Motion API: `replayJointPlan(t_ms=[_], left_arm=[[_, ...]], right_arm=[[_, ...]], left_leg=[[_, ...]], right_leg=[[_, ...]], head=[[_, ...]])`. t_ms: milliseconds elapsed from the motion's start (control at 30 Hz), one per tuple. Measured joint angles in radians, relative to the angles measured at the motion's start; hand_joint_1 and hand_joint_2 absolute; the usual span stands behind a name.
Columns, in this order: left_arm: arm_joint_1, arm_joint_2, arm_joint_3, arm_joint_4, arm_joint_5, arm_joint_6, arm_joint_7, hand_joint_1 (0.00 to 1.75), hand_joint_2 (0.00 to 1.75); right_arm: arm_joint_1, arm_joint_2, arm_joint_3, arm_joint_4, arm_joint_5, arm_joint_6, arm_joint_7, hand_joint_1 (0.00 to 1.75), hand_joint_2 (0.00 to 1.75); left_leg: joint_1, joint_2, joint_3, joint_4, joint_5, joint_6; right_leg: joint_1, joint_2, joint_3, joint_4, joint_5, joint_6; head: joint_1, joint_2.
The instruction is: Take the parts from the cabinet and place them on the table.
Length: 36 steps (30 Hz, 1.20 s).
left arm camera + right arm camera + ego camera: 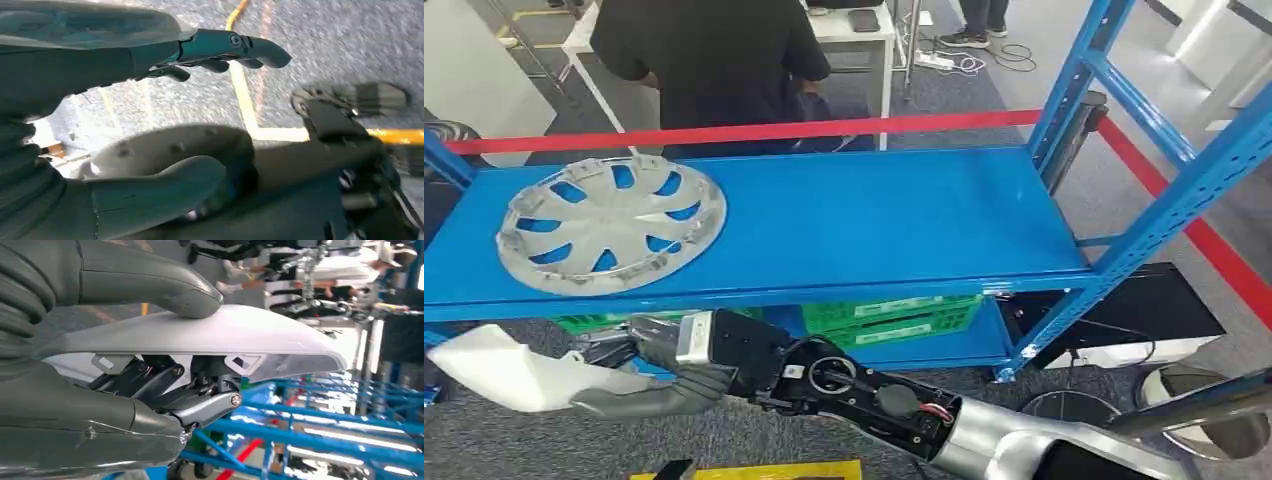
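silver hubcap (611, 225): flat on blue shelf (854, 225), left end | white part (509, 368): held in right hand (669, 365)

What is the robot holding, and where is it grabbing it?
The right hand holds a white plastic part by one end, thumb on one face and fingers on the other.

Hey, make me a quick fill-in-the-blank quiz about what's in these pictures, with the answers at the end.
1. The hubcap lies on the blue ___.
2. The white part is held by the robot's ___ hand.
3. Under the shelf sit ___ crates.
4. Behind the shelf runs a ___ tape.

Answers: shelf; right; green; red
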Motion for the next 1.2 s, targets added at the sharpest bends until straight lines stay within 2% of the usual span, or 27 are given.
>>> replayJointPlan(t_ms=[33, 100, 133, 167, 233, 300, 333, 367, 400, 467, 500, 533, 567, 633, 667, 700, 733, 800, 833, 867, 900, 1000, 1033, 1067, 1100, 1167, 1200], left_arm=[[0.001, 0.001, 0.0, 0.0, 0.002, 0.0, 0.0, 0.0, 1.75], [0.004, 0.004, 0.0, 0.0, 0.005, 0.005, -0.001, 0.0, 1.75], [0.006, 0.004, 0.0, 0.0, 0.009, 0.006, -0.001, 0.0, 1.75], [0.009, 0.004, 0.0, 0.0, 0.012, 0.007, -0.002, 0.0, 1.75], [0.014, 0.004, 0.0, 0.0, 0.017, 0.008, -0.005, 0.0, 1.75], [0.017, 0.004, 0.0, 0.0, 0.021, 0.009, -0.012, 0.0, 1.75], [0.018, -0.001, 0.0, 0.0, 0.021, 0.009, -0.018, 0.0, 1.75], [0.016, 0.002, 0.0, 0.0, 0.02, 0.011, -0.02, 0.0, 1.75], [0.016, 0.003, 0.0, 0.0, 0.02, 0.01, -0.022, 0.0, 1.75], [0.02, 0.005, 0.0, 0.0, 0.021, 0.011, -0.023, 0.0, 1.75], [0.027, 0.015, 0.0, 0.002, 0.025, 0.015, -0.025, 0.0, 1.75], [0.03, 0.013, 0.0, 0.001, 0.029, 0.016, -0.028, 0.0, 1.75], [0.032, 0.014, 0.0, 0.001, 0.03, 0.016, -0.031, 0.0, 1.75], [0.031, 0.019, 0.0, 0.001, 0.031, 0.017, -0.032, 0.0, 1.75], [0.032, 0.02, 0.0, 0.001, 0.029, 0.017, -0.024, 0.0, 1.75], [0.033, 0.021, 0.0, 0.001, 0.027, 0.016, -0.015, 0.0, 1.75], [0.033, 0.024, 0.0, 0.001, 0.025, 0.013, -0.007, 0.0, 1.75], [0.033, 0.027, 0.0, 0.001, 0.021, 0.01, 0.01, 0.0, 1.75], [0.032, 0.027, 0.0, 0.001, 0.02, 0.008, 0.019, 0.0, 1.75], [0.03, 0.028, 0.0, 0.0, 0.019, 0.007, 0.026, 0.0, 1.75], [0.027, 0.031, 0.0, 0.0, 0.019, 0.007, 0.03, 0.0, 1.75], [0.033, 0.034, 0.0, 0.0, 0.019, 0.004, 0.033, 0.0, 1.75], [0.034, 0.034, 0.0, 0.0, 0.022, 0.004, 0.03, 0.0, 1.75], [0.035, 0.037, 0.0, 0.0, 0.024, 0.004, 0.022, 0.0, 1.75], [0.035, 0.039, 0.0, 0.0, 0.027, 0.004, 0.012, 0.0, 1.75], [0.035, 0.041, 0.0, 0.0, 0.031, 0.003, -0.003, 0.0, 1.75], [0.035, 0.04, 0.0, 0.0, 0.032, 0.0, -0.013, 0.0, 1.75]], right_arm=[[0.001, 0.0, 0.0, 0.003, 0.0, 0.001, -0.002, 1.75, 1.75], [0.002, 0.0, 0.005, 0.011, 0.0, 0.005, -0.005, 1.75, 1.75], [0.004, 0.0, 0.007, 0.016, 0.0, 0.012, -0.007, 1.75, 1.75], [0.007, 0.0, 0.008, 0.022, 0.0, 0.017, -0.008, 1.75, 1.75], [0.01, 0.0, 0.009, 0.032, 0.003, 0.024, -0.011, 1.75, 1.75], [0.01, 0.0, 0.012, 0.039, 0.004, 0.029, -0.014, 1.75, 1.75], [0.01, 0.002, 0.013, 0.042, 0.004, 0.03, -0.016, 1.75, 1.75], [0.01, 0.005, 0.013, 0.044, 0.004, 0.032, -0.017, 1.75, 1.75], [0.011, 0.006, 0.013, 0.048, 0.004, 0.033, -0.018, 1.75, 1.75], [0.011, 0.007, 0.014, 0.054, -0.002, 0.042, -0.024, 1.75, 1.75], [0.014, 0.008, 0.014, 0.059, -0.002, 0.05, -0.029, 1.75, 1.75], [0.016, 0.01, 0.017, 0.068, -0.004, 0.058, -0.033, 1.75, 1.75], [0.017, 0.013, 0.018, 0.073, -0.005, 0.063, -0.04, 1.75, 1.75], [0.025, 0.017, 0.019, 0.085, -0.003, 0.064, -0.048, 1.75, 1.75], [0.032, 0.017, 0.019, 0.092, 0.0, 0.063, -0.053, 1.75, 1.75], [0.037, 0.017, 0.02, 0.1, 0.002, 0.059, -0.056, 1.75, 1.75], [0.041, 0.017, 0.02, 0.106, 0.003, 0.055, -0.058, 1.75, 1.75], [0.043, 0.017, 0.02, 0.113, 0.003, 0.052, -0.057, 1.75, 1.75], [0.043, 0.019, 0.02, 0.115, 0.003, 0.05, -0.057, 1.75, 1.75], [0.043, 0.022, 0.019, 0.116, 0.003, 0.047, -0.058, 1.75, 1.75], [0.044, 0.023, 0.017, 0.116, 0.006, 0.044, -0.057, 1.75, 1.75], [0.046, 0.023, 0.016, 0.121, 0.011, 0.042, -0.056, 1.75, 1.75], [0.049, 0.023, 0.016, 0.124, 0.019, 0.039, -0.055, 1.75, 1.75], [0.052, 0.023, 0.015, 0.124, 0.023, 0.035, -0.056, 1.75, 1.75], [0.052, 0.022, 0.012, 0.126, 0.024, 0.035, -0.056, 1.75, 1.75], [0.052, 0.02, 0.008, 0.13, 0.029, 0.035, -0.056, 1.75, 1.75], [0.052, 0.019, 0.008, 0.133, 0.032, 0.036, -0.058, 1.75, 1.75]], left_leg=[[-0.002, 0.0, -0.012, -0.002, 0.011, 0.004], [-0.005, -0.003, -0.041, -0.001, 0.033, 0.013], [-0.007, -0.004, -0.055, 0.0, 0.042, 0.014], [-0.008, -0.008, -0.07, 0.001, 0.052, 0.013], [-0.009, -0.021, -0.099, 0.007, 0.07, 0.01], [-0.012, -0.041, -0.122, 0.014, 0.086, 0.004], [-0.009, -0.047, -0.129, 0.017, 0.093, 0.0], [-0.011, -0.057, -0.134, 0.019, 0.101, -0.005], [-0.007, -0.063, -0.136, 0.015, 0.113, -0.011], [-0.003, -0.084, -0.14, 0.005, 0.133, -0.027], [-0.005, -0.094, -0.143, 0.007, 0.136, -0.031], [-0.008, -0.061, -0.16, 0.029, 0.098, -0.035], [-0.005, -0.037, -0.181, 0.083, 0.035, -0.043], [0.001, -0.016, -0.224, 0.236, -0.075, -0.057], [0.004, -0.013, -0.24, 0.311, -0.096, -0.064], [0.009, -0.011, -0.238, 0.347, -0.073, -0.07], [0.015, -0.007, -0.218, 0.341, -0.029, -0.075], [0.024, 0.01, -0.123, 0.222, 0.04, -0.086], [0.03, 0.049, -0.05, 0.126, 0.032, -0.094], [0.016, 0.072, 0.004, 0.037, -0.009, -0.098], [0.012, 0.068, 0.009, 0.009, -0.02, -0.066], [0.006, 0.039, -0.02, 0.015, -0.003, -0.039], [0.006, 0.033, -0.029, 0.014, 0.006, -0.024], [0.006, 0.025, -0.043, 0.015, 0.017, -0.013], [0.004, 0.017, -0.057, 0.015, 0.028, -0.006], [-0.005, -0.005, -0.088, 0.016, 0.051, 0.0], [-0.01, -0.02, -0.103, 0.017, 0.062, 0.002]], right_leg=[[0.002, -0.001, -0.012, 0.027, -0.047, 0.004], [-0.002, -0.004, -0.055, 0.182, -0.186, 0.007], [-0.001, -0.004, -0.07, 0.261, -0.228, 0.008], [-0.001, -0.004, -0.075, 0.319, -0.24, 0.008], [0.001, -0.003, -0.031, 0.306, -0.186, 0.003], [0.005, 0.018, 0.092, 0.141, -0.119, -0.013], [0.005, 0.063, 0.149, 0.044, -0.143, -0.029], [0.002, 0.068, 0.187, -0.022, -0.16, -0.027], [0.006, 0.061, 0.19, -0.027, -0.16, -0.024], [0.014, 0.042, 0.184, -0.028, -0.148, -0.032], [-0.005, 0.025, 0.17, -0.047, -0.131, -0.038], [-0.003, 0.011, 0.168, -0.048, -0.12, -0.043], [-0.003, 0.005, 0.156, -0.049, -0.111, -0.052], [0.0, -0.021, 0.132, -0.048, -0.094, -0.051], [0.0, -0.037, 0.118, -0.046, -0.086, -0.05], [0.0, -0.05, 0.105, -0.045, -0.077, -0.047], [-0.001, -0.065, 0.091, -0.041, -0.069, -0.044], [-0.004, -0.09, 0.069, -0.025, -0.061, -0.036], [-0.002, -0.097, 0.063, -0.012, -0.059, -0.03], [0.004, -0.104, 0.051, -0.003, -0.058, -0.024], [0.006, -0.115, 0.05, 0.0, -0.053, -0.017], [-0.003, -0.146, 0.043, 0.006, -0.038, -0.002], [-0.009, -0.106, 0.033, 0.025, -0.071, 0.006], [-0.009, -0.06, 0.016, 0.075, -0.134, 0.006], [-0.006, -0.033, -0.006, 0.153, -0.202, 0.004], [-0.003, -0.016, -0.039, 0.301, -0.287, -0.004], [0.001, -0.013, -0.039, 0.34, -0.288, -0.01]], head=[[0.002, 0.0], [0.006, 0.0], [0.005, 0.0], [0.005, 0.0], [0.005, 0.0], [0.005, 0.0], [0.005, 0.0], [0.005, 0.0], [0.006, 0.0], [0.007, 0.0], [0.007, 0.0], [0.008, 0.0], [0.0, 0.0], [-0.001, 0.0], [-0.001, 0.0], [-0.001, 0.0], [-0.001, 0.0], [-0.001, 0.0], [-0.002, 0.0], [-0.007, 0.0], [-0.002, 0.0], [0.001, 0.0], [0.001, 0.0], [0.001, 0.0], [0.005, 0.0], [0.006, 0.0], [0.006, 0.0]])
